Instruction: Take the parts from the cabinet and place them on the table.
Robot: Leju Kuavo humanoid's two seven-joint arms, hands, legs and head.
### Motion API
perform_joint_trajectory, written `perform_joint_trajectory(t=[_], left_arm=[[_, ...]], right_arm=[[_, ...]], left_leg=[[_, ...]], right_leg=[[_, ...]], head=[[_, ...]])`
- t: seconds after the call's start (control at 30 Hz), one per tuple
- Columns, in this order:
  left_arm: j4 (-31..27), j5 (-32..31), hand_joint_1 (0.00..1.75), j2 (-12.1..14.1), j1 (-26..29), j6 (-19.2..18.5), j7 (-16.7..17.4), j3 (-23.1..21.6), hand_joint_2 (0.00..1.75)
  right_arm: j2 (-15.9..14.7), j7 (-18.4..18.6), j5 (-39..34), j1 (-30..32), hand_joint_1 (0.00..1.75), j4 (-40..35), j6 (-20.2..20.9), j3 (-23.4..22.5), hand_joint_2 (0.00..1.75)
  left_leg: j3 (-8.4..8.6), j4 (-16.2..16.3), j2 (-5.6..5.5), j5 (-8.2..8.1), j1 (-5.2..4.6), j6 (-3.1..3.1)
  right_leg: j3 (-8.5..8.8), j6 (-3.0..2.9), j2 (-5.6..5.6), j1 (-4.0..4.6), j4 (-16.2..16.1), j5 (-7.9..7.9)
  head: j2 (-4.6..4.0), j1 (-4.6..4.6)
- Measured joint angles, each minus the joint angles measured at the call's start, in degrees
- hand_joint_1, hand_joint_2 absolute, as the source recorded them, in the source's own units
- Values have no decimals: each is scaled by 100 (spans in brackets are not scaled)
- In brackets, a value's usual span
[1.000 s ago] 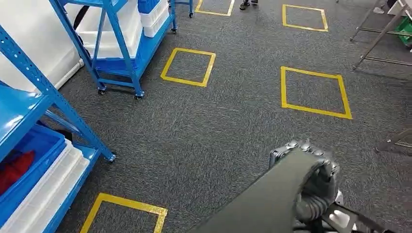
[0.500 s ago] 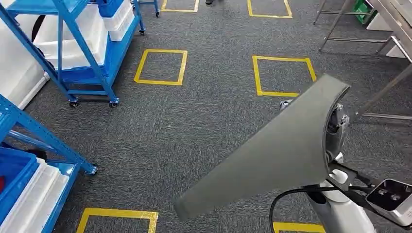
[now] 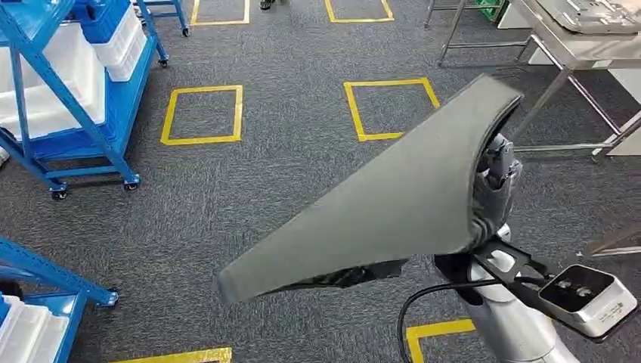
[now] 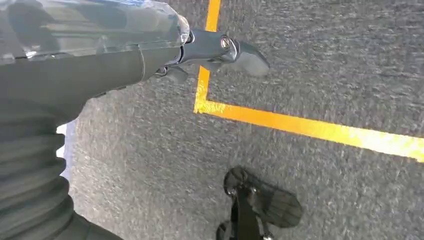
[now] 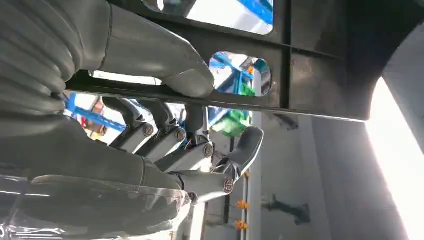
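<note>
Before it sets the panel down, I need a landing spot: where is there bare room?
On the steel table, the near strip is bare; the far part holds a grey tray. The blue shelf cart is full of white bins.

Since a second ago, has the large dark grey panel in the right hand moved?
Yes: carried with the turning robot, the grey panel now reaches the yellow floor square beside the steel table.
</note>
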Motion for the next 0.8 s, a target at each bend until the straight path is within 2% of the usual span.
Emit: perform_joint_trajectory(t=[0.03,0.07,0.1,0.13,0.17,0.2,0.23,0.27,0.3,0.33,0.37,0.47,0.5,0.53,0.57,0.6,0.63,0.67,0.7,0.73,0.77,0.8], left_arm=[[0,7,0,4,3,2,-11,9,175],[0,13,0,4,11,11,-18,28,175],[0,18,0,4,29,13,-20,39,175],[0,20,0,4,50,17,-20,42,175],[0,20,0,4,65,22,-20,46,175],[0,20,0,2,70,28,-22,48,175],[0,20,0,2,67,28,-26,50,175],[0,20,0,-4,61,28,-31,55,175],[0,20,0,-11,59,20,-42,59,175],[0,18,0,-18,59,13,-44,68,175],[0,18,0,-22,65,7,-46,76,175],[0,13,0,-35,45,-9,-44,83,175],[0,11,0,-39,32,-9,-42,85,175],[0,11,0,-37,25,-9,-37,87,175],[0,11,0,-42,31,-4,-15,92,175],[0,7,0,-46,44,7,11,98,175],[0,7,0,-37,54,35,35,116,175],[0,7,0,-33,65,55,46,133,175],[0,9,0,-28,74,63,52,140,175],[0,9,0,-22,80,72,59,146,175],[0,9,0,-15,78,74,59,157,175],[0,9,0,-9,74,77,59,177,175]], right_arm=[[22,-7,41,70,175,-42,90,-39,175],[48,-9,81,108,175,-63,168,-72,175],[79,-9,107,159,175,-83,234,-94,175],[105,-9,136,236,175,-103,289,-116,175],[127,-9,171,321,175,-121,350,-140,175],[153,-9,197,388,175,-121,405,-169,175],[177,-7,225,426,175,-127,464,-199,175],[210,-4,271,450,175,-149,519,-228,175],[234,-4,322,463,175,-166,571,-256,175],[280,-4,383,473,175,-188,613,-284,175],[336,-2,433,493,175,-197,660,-310,175],[448,0,540,555,175,-201,744,-363,175],[481,0,571,568,175,-212,750,-383,175],[529,4,595,581,175,-221,754,-400,175],[580,9,617,572,175,-219,772,-409,175],[643,9,658,588,175,-219,816,-418,175],[704,11,710,627,175,-214,875,-431,175],[737,11,739,665,175,-206,905,-448,175],[765,9,763,690,175,-190,932,-470,175],[787,6,778,705,175,-179,962,-496,175],[813,6,791,713,175,-175,975,-516,175],[844,4,794,714,175,-169,982,-536,175]], left_leg=[[16,-32,60,13,-18,24],[13,-33,122,14,-35,64],[6,-32,191,8,-54,74],[6,-31,264,1,-69,83],[3,-30,341,-5,-82,90],[6,-29,414,-12,-93,93],[11,-29,478,-19,-105,94],[21,-30,539,-28,-118,92],[40,-30,599,-39,-127,78],[65,-32,654,-50,-133,62],[68,-35,701,-68,-165,30],[123,-67,873,-91,-130,-53],[150,-68,917,-114,-153,-97],[117,47,642,-189,-110,-128],[-11,326,410,-372,-100,-134],[-225,788,303,-614,-87,-149],[-471,1288,258,-825,-84,-170],[-671,1662,254,-928,-84,-186],[-766,1792,254,-884,-81,-195],[-719,1624,254,-708,-71,-202],[-546,1205,244,-431,-52,-211],[-303,663,191,-138,-30,-226]], right_leg=[[-50,13,-341,33,143,-109],[-223,39,-550,33,489,-323],[-455,57,-637,19,966,-552],[-673,68,-665,7,1409,-729],[-836,71,-674,6,1735,-816],[-850,65,-681,8,1757,-752],[-724,49,-693,10,1515,-586],[-461,19,-733,19,1024,-343],[-124,-29,-849,49,421,-108],[113,-106,-1162,121,-49,-87],[113,-139,-1172,140,-45,-84],[95,-196,-967,180,-66,-75],[142,-240,-889,148,-150,-29],[187,-253,-838,121,-207,11],[193,-290,-797,102,-217,24],[188,-300,-722,99,-217,28],[188,-302,-649,102,-214,27],[185,-305,-576,105,-205,25],[183,-304,-493,103,-191,22],[185,-291,-413,95,-173,12],[186,-272,-327,82,-141,-6],[183,-250,-250,66,-97,-32]], head=[[0,2],[0,0],[0,2],[0,2],[0,2],[0,2],[0,2],[0,2],[0,2],[0,2],[0,0],[0,0],[0,0],[0,0],[0,-2],[0,0],[0,-2],[0,-2],[0,-2],[0,0],[0,-2],[0,-2]])
